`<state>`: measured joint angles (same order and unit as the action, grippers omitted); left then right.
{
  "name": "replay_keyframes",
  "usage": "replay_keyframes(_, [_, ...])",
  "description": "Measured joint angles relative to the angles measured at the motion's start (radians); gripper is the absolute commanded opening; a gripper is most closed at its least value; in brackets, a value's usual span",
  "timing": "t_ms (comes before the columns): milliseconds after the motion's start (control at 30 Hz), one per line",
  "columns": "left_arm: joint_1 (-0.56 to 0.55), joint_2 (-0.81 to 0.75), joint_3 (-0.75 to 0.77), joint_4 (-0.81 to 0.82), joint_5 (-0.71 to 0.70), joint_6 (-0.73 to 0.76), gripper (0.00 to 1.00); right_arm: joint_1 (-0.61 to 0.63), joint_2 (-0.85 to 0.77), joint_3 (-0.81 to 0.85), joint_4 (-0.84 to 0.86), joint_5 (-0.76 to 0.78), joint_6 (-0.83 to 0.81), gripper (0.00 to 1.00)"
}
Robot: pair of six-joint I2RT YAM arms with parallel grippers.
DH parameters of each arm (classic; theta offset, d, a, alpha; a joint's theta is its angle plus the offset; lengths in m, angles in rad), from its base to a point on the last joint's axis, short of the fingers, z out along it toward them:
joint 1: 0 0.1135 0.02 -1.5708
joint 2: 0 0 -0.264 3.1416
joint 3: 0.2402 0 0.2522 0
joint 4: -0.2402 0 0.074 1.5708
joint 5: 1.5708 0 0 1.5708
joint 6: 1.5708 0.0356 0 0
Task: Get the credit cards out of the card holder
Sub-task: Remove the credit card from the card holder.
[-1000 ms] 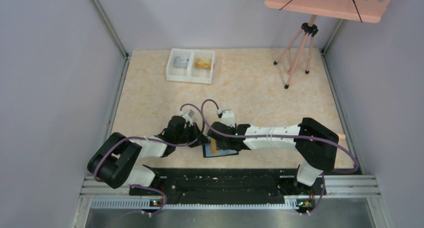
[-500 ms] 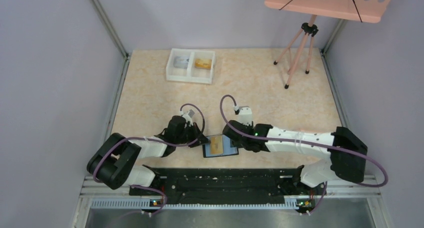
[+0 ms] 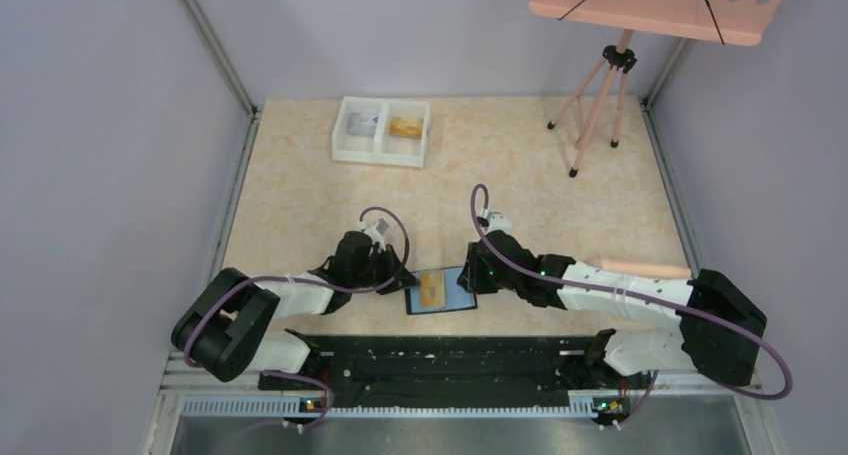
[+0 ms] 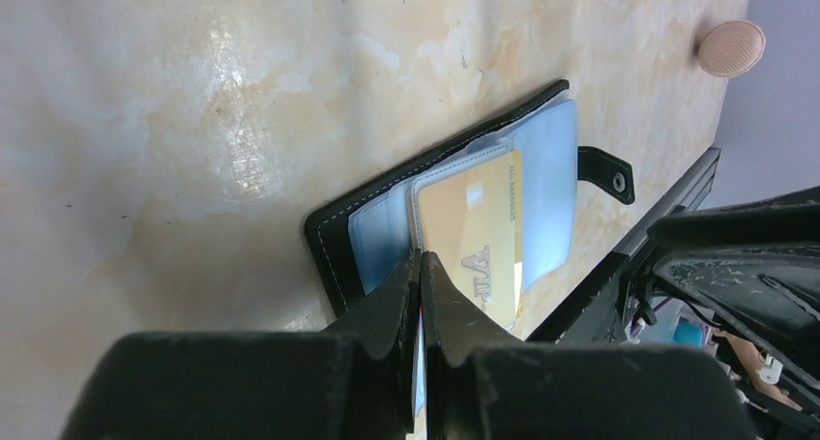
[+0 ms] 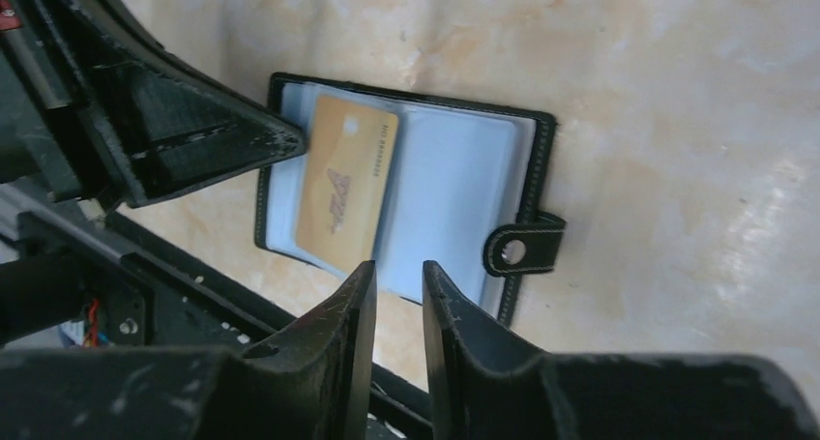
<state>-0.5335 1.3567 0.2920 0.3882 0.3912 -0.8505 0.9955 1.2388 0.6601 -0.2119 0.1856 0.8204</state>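
Plainly, at the table's (image 3: 560, 205) 6 o'clock the credit card (image 5: 346, 184) lies on the open card holder (image 5: 454, 189), its 9 o'clock edge pinned by the closed left gripper (image 4: 419, 261); the empty, slightly parted right gripper (image 5: 398, 271), now narrower and withdrawn toward 3 o'clock, could skid the flat card askew.

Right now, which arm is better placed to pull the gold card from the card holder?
Right. The left gripper is shut on the edge of the card holder; the right gripper is open and empty, pointing at the gold card.
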Motion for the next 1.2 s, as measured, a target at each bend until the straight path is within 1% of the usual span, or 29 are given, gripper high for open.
replay_keyframes(67, [-0.002, -0.003, 0.000, -0.003, -0.005, 0.000, 0.06, -0.011, 0.007, -0.021, 0.060, -0.050, -0.001, 0.19])
replay_keyframes(267, [-0.005, -0.013, 0.000, -0.016, -0.016, 0.000, 0.07, -0.087, 0.035, -0.142, 0.327, -0.256, 0.024, 0.19])
replay_keyframes(467, [-0.005, -0.013, 0.002, -0.021, -0.018, 0.000, 0.07, -0.120, 0.112, -0.195, 0.461, -0.364, 0.047, 0.19])
replay_keyframes(667, [-0.005, -0.013, 0.006, -0.029, -0.018, 0.002, 0.07, -0.124, 0.194, -0.204, 0.582, -0.424, 0.073, 0.21])
replay_keyframes(800, [-0.005, -0.013, 0.007, -0.031, -0.018, 0.004, 0.07, -0.128, 0.239, -0.215, 0.644, -0.441, 0.084, 0.24])
replay_keyframes(1200, [-0.010, -0.019, 0.007, -0.037, -0.023, 0.008, 0.07, -0.128, 0.294, -0.216, 0.689, -0.447, 0.107, 0.24])
